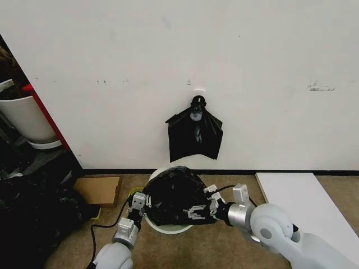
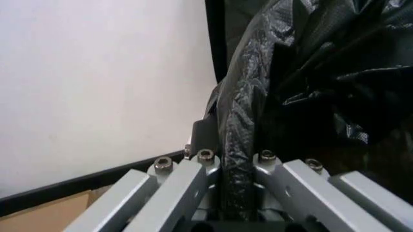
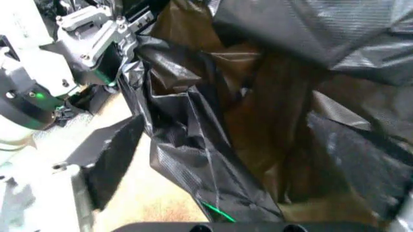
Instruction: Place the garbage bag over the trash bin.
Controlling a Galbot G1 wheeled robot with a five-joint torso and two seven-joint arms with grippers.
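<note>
Lower center of the head view, close against the white wall [image 1: 252, 56]: trash bin [image 1: 168, 227] on tan carpet, its cream rim showing front and back. Garbage bag [image 1: 175, 193] heaped on top, covering the bin mouth. Left gripper [image 1: 143, 202] at the bag's left edge, clamped on a fold of film, seen pinched between its fingers [image 2: 193, 181] in the left wrist view. Right gripper [image 1: 203, 206] at the bag's right edge, spread wide, bag plastic [image 3: 213, 159] bunched just ahead of it. Cardboard [image 1: 98, 189] lower left, white board [image 1: 297, 196] lower right, bare carpet between. Bunch of black bags [image 1: 195, 131] hangs on the wall above.
</note>
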